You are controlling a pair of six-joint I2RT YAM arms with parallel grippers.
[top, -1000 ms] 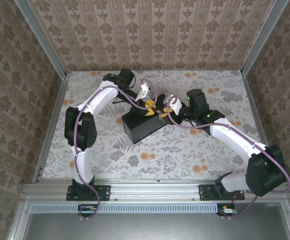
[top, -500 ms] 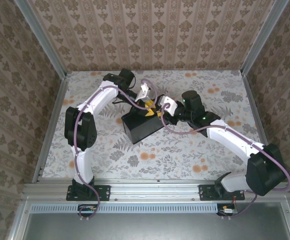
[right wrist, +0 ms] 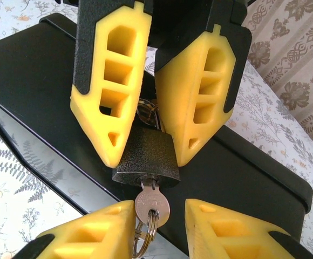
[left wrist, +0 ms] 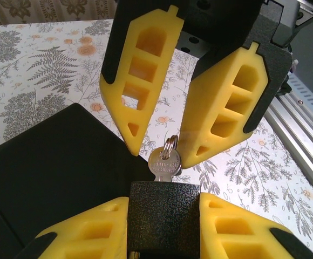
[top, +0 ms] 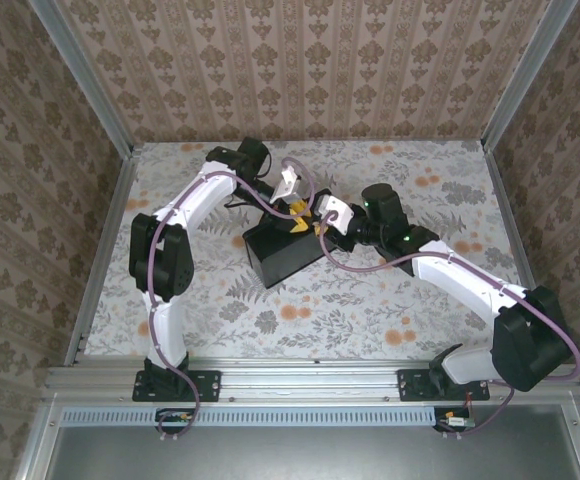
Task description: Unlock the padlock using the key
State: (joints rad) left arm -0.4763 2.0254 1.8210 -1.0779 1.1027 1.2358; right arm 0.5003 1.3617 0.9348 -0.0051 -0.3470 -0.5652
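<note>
The dark, rough-textured padlock (left wrist: 164, 216) is clamped by its sides in my left gripper (left wrist: 164, 200), which is shut on it above the black box (left wrist: 48, 172). The grey key (left wrist: 164, 162), with a split ring through its head, sits in the padlock's keyhole. My right gripper (right wrist: 159, 205) straddles the key (right wrist: 152, 204). The key head lies against one of its fingers, with a gap to the other, so the jaws stand open. In the right wrist view the padlock (right wrist: 145, 156) hangs between the left gripper's yellow fingers (right wrist: 110, 97). From above, the two grippers (top: 295, 208) (top: 322, 222) meet at the box's far corner.
The black box (top: 280, 252) lies at an angle mid-table on the floral cloth (top: 390, 310). Papered walls and metal frame posts (top: 110, 230) enclose the table. Purple cables (top: 370, 262) loop beside the right arm. Bare cloth lies in front of the box and to the right.
My right gripper has moved left to the key and its jaws have narrowed around the key head. The left arm and the padlock have stayed still.
</note>
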